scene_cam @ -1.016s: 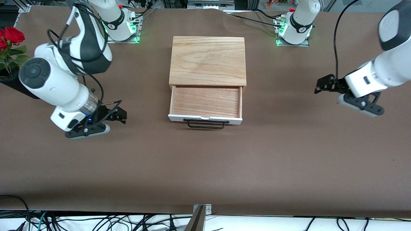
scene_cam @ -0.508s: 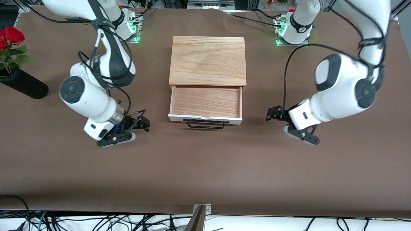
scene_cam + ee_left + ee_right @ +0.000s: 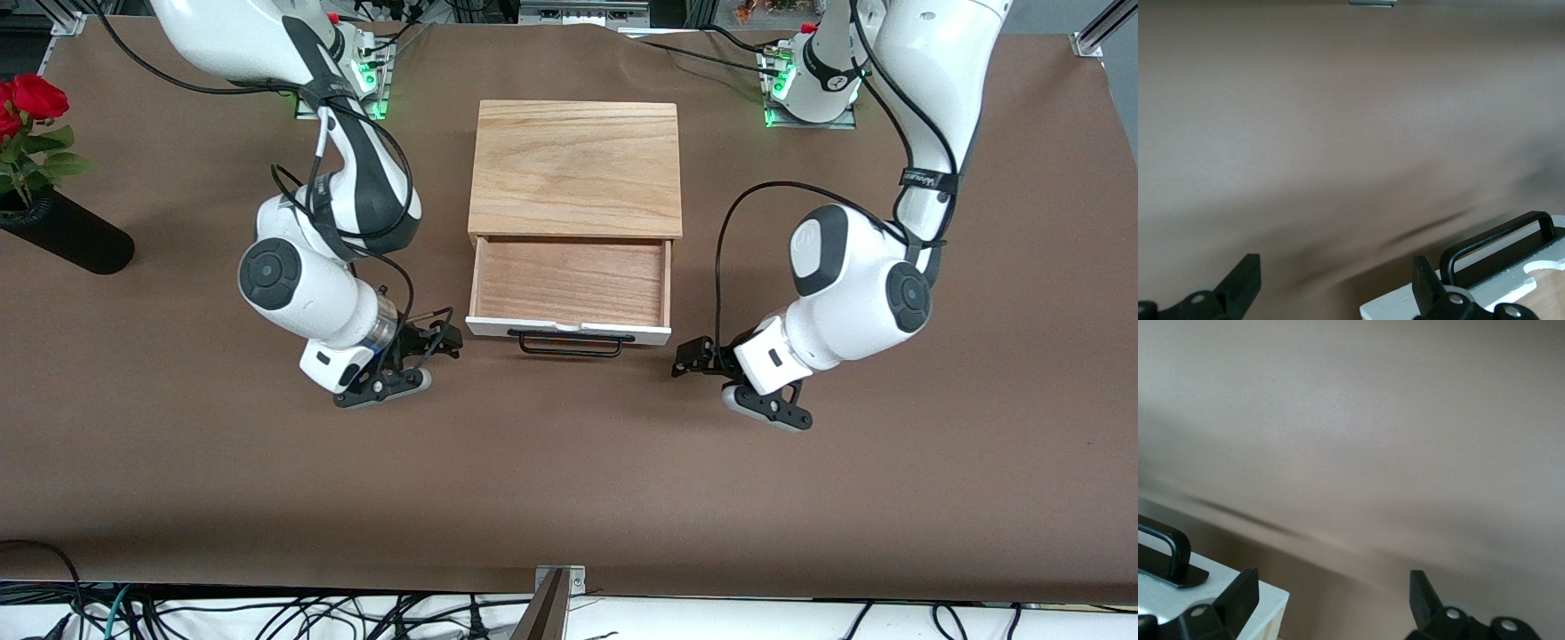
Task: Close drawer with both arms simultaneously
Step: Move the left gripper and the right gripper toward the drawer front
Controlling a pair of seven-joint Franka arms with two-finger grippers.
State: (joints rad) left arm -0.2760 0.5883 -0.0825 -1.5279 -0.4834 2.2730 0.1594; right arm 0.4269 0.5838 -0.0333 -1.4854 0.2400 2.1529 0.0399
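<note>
The drawer point(image 3: 569, 283) is pulled out of the wooden box point(image 3: 575, 169), its light-wood tray empty. Its white front panel point(image 3: 569, 331) and black wire handle point(image 3: 569, 344) face the front camera. My right gripper point(image 3: 444, 342) is open and well above the brown cloth, just beside the panel's corner toward the right arm's end. My left gripper point(image 3: 689, 357) is open and well above the cloth, beside the other corner. The left wrist view shows open fingers point(image 3: 1245, 283) with the panel point(image 3: 1485, 293) and handle point(image 3: 1498, 240). The right wrist view shows the panel's corner point(image 3: 1265, 603) by its fingers point(image 3: 1421, 590).
A black vase point(image 3: 67, 236) with red roses point(image 3: 31, 98) lies at the right arm's end of the table. The arm bases point(image 3: 342, 80) point(image 3: 813, 84) stand beside the box's back corners. A metal bracket point(image 3: 558, 587) and cables sit at the table's front edge.
Both arms have swung in from the table's ends toward the drawer's front corners and come lower. The drawer has not moved.
</note>
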